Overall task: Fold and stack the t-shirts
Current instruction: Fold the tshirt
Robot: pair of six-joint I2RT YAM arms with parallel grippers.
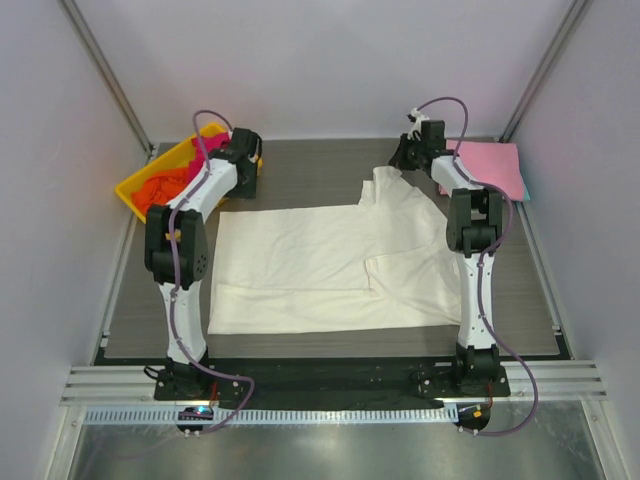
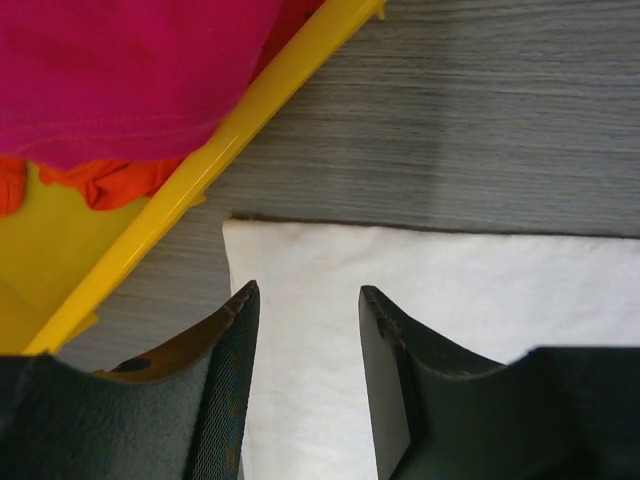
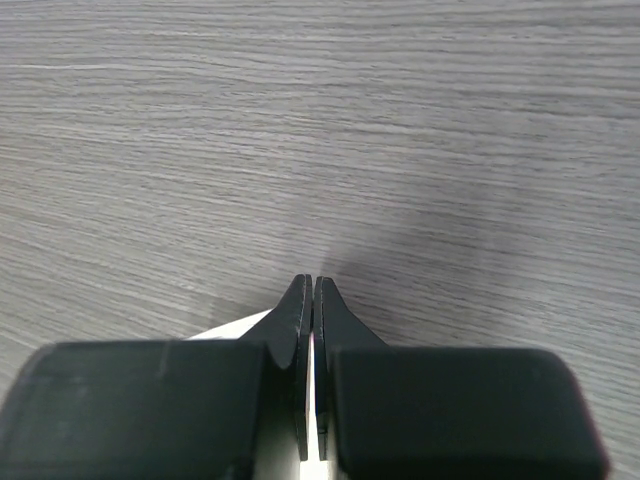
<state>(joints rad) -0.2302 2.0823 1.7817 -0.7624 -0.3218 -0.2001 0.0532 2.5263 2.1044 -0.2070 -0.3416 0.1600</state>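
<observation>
A cream-white t-shirt (image 1: 330, 265) lies over the middle of the table with its near side folded in. My left gripper (image 1: 238, 172) hangs open over its far left corner, which shows between the fingers in the left wrist view (image 2: 450, 290); that gripper (image 2: 305, 295) holds nothing. My right gripper (image 1: 407, 152) is at the far right, shut on a raised part of the cream-white shirt by the sleeve. In the right wrist view the gripper (image 3: 313, 282) has a sliver of white cloth (image 3: 235, 328) between and beside its shut fingers.
A yellow tray (image 1: 135, 185) at the far left holds orange (image 1: 165, 185) and magenta (image 1: 200, 155) shirts, close to my left gripper; the tray rim (image 2: 250, 110) is in the left wrist view. A folded pink shirt (image 1: 490, 165) lies on a teal one at the far right corner.
</observation>
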